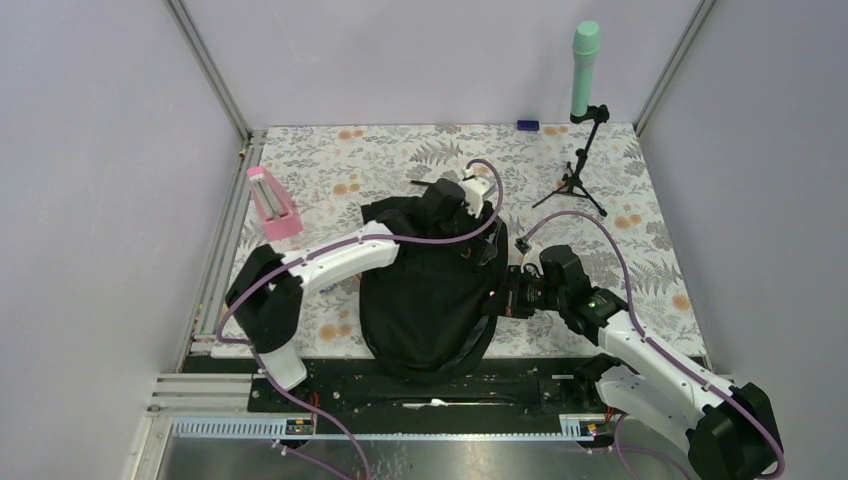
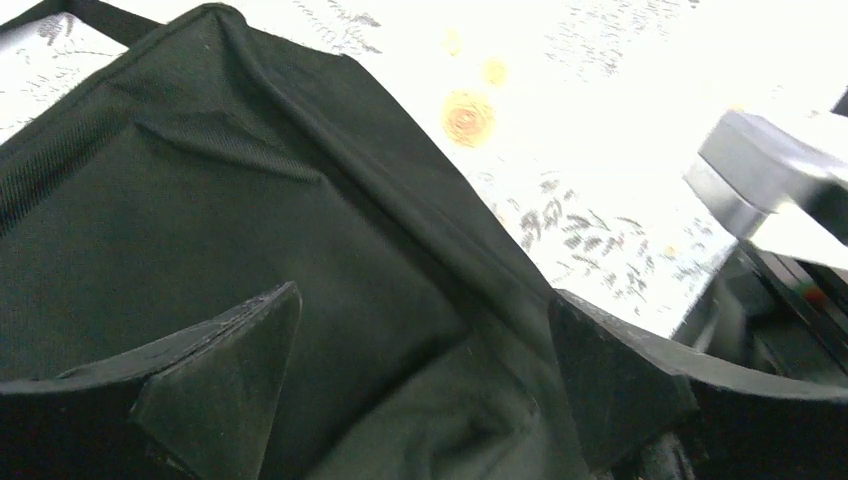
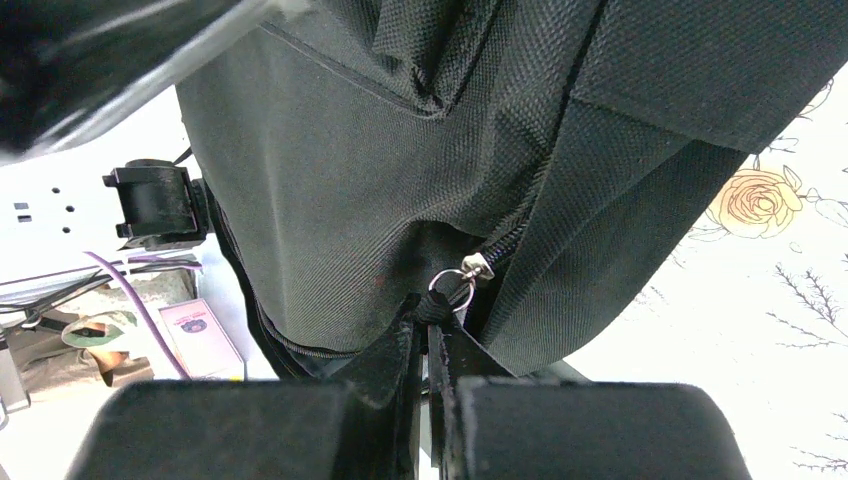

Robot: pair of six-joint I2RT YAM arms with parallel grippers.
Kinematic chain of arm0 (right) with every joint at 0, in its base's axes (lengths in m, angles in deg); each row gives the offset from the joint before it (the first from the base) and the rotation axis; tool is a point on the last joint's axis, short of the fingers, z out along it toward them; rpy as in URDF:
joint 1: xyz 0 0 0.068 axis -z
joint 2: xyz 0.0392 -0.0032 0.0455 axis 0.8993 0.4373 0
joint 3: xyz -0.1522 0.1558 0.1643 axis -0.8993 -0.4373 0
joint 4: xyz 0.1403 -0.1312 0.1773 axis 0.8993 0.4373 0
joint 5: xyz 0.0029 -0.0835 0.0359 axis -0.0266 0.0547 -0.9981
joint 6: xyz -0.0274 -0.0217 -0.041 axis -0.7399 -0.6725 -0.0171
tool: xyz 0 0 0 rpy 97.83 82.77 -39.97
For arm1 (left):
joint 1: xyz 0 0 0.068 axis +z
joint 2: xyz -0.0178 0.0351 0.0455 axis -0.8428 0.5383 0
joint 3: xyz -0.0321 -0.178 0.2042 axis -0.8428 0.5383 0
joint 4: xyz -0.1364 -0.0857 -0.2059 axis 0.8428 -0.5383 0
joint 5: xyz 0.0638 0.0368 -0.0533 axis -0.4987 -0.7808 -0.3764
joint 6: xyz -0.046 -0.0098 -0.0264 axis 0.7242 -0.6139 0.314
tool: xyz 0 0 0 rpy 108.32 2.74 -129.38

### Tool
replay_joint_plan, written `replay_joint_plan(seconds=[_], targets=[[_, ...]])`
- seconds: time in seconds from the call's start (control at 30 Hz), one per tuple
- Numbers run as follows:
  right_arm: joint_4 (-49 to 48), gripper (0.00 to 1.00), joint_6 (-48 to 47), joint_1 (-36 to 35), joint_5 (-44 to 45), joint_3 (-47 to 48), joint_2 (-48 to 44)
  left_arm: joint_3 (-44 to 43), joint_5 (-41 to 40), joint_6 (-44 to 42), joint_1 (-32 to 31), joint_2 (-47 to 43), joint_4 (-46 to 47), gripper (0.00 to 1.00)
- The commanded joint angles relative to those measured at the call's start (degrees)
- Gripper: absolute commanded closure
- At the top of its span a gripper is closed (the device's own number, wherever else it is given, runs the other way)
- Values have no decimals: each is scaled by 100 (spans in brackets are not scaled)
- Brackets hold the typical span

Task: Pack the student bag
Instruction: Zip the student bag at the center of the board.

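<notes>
The student bag (image 1: 425,300) lies slumped at the centre of the floral table cover (image 1: 340,160), just ahead of your two arm bases. At the bag's 3 o'clock edge, your right gripper (image 3: 428,330) has its fingers pressed together on the zipper pull (image 3: 452,287), whose metal ring sits right at the fingertips. At the bag's 12 o'clock end, your left gripper (image 2: 420,300) hangs over the black fabric with its jaws spread as wide as they go, holding nothing. You cannot tell from these views whether its fingertips touch the cloth. A pink stand (image 1: 272,205) sits at about 10 o'clock from the bag. At 2 o'clock, a small black tripod (image 1: 580,170) holds up a mint-green cylinder (image 1: 585,70).
</notes>
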Motion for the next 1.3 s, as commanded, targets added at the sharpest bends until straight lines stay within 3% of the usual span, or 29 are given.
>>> replay_joint_plan(seconds=[0.0, 0.2, 0.4, 0.57, 0.7, 0.8, 1.07, 1.27], targets=[[-178, 100, 34, -22, -233, -13, -177, -706, -797, -7, -87, 425, 88, 5], [-583, 100, 271, -22, -345, -187, -186, -1286, -1384, 18, -169, 1005, -553, 29], [-657, 100, 278, -22, -335, -231, -132, -1113, -1917, 239, -324, 943, -726, 35], [-661, 100, 261, -18, -337, -214, -139, -691, -1836, 567, -322, 651, -492, 35], [-659, 100, 265, -22, -344, -225, -142, -275, -1897, 777, -326, 315, -214, 25], [-665, 100, 278, -26, -335, -242, -146, -68, -1790, 861, -327, 160, -35, 24], [-660, 100, 292, -22, -344, -256, -172, 432, -1407, 860, -337, -133, 447, 12], [-671, 100, 309, -22, -335, -278, -171, 736, -1264, 671, -337, -335, 552, 10]])
